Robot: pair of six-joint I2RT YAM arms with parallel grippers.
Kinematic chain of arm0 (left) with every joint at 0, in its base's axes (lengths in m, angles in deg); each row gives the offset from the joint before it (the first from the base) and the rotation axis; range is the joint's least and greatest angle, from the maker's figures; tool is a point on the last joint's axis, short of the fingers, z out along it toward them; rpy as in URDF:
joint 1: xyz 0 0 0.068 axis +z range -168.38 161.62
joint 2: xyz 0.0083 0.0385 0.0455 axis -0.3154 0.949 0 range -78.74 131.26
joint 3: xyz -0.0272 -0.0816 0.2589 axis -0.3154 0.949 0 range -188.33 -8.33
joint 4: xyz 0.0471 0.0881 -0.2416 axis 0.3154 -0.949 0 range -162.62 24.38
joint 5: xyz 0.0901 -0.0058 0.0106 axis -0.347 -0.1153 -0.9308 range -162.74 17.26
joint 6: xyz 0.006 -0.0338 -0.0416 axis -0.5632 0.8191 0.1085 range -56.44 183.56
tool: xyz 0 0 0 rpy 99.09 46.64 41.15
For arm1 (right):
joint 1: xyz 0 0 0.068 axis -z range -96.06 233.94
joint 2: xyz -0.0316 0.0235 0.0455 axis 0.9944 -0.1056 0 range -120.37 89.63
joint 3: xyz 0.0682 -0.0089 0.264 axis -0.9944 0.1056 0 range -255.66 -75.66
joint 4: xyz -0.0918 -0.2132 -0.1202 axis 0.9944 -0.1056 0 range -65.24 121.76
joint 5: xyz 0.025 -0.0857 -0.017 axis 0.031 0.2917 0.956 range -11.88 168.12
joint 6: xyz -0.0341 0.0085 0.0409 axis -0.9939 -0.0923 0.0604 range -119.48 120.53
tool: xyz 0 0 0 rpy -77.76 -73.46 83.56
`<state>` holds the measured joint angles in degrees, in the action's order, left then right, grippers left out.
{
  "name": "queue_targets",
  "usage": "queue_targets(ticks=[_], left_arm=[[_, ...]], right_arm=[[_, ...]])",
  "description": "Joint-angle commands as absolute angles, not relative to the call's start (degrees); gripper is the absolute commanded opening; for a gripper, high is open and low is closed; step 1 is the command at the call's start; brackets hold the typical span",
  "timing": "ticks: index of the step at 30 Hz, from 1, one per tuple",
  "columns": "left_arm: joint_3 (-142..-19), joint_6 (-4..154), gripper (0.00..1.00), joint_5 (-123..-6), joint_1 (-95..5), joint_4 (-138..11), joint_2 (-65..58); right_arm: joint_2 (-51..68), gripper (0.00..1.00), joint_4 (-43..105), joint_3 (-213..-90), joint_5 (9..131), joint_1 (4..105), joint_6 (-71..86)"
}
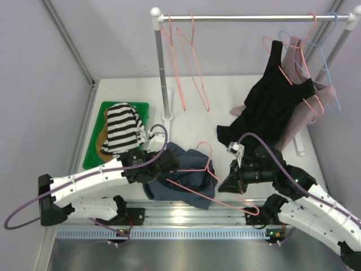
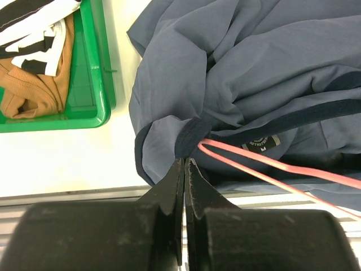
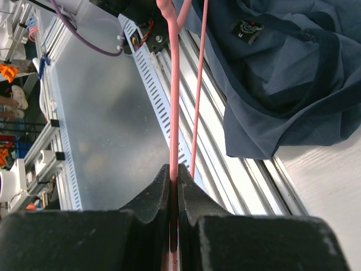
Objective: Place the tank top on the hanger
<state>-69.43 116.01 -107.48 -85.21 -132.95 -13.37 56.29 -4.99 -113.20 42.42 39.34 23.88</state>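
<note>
Spreading across most of the top view is the white bench (image 1: 237, 96), with a metal clothes rail (image 1: 254, 18) standing at its far side. The tank top (image 1: 189, 180) lies bunched up at the near edge of the bench, between the two arms, so its straps and neck are hard to pick out. One edge hangs over the near metal frame (image 3: 248, 186). A black top (image 1: 271, 107) hangs on the right of the rail. A green tray (image 2: 93, 68) sits on the left, and a striped top (image 1: 121, 127) covers much of it. The hanger (image 3: 174, 113) lies across the tank top, hook pointing far. The left tool (image 2: 184, 161) is pressed together on the dark edge of the tank top. The right tool (image 3: 174, 167) is pinching the hanger's wire. From above, both tools are visible at the ends of their arms. A small label (image 2: 262, 142) shows the letter M; its other words are too small to read.
</note>
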Motion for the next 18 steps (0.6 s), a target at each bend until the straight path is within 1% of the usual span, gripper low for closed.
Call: queue_targets(ticks=[1, 6, 11, 12, 18], left_arm=[[-69.94, 115.77, 0.00, -107.46, -85.62, -133.21, -13.52], [-70.90, 114.72, 0.00, -107.37, -86.23, -132.24, -12.38], [-71.96, 113.31, 0.00, -107.63, -86.76, -131.27, -11.76], [-72.22, 113.31, 0.00, -107.72, -86.94, -131.18, -11.76], [-73.19, 112.43, 0.00, -107.98, -87.55, -129.87, -11.85]], right_arm=[[56.06, 0.00, -3.57, -115.21, 39.81, 38.67, 22.32], [54.31, 0.00, 2.13, -113.37, 36.11, 38.76, 22.23], [48.16, 0.00, 10.29, -112.84, 33.13, 38.59, 21.79], [45.54, 0.00, 11.36, -112.92, 32.86, 38.58, 21.79], [39.46, 0.00, 20.84, -112.40, 32.33, 38.58, 21.88]])
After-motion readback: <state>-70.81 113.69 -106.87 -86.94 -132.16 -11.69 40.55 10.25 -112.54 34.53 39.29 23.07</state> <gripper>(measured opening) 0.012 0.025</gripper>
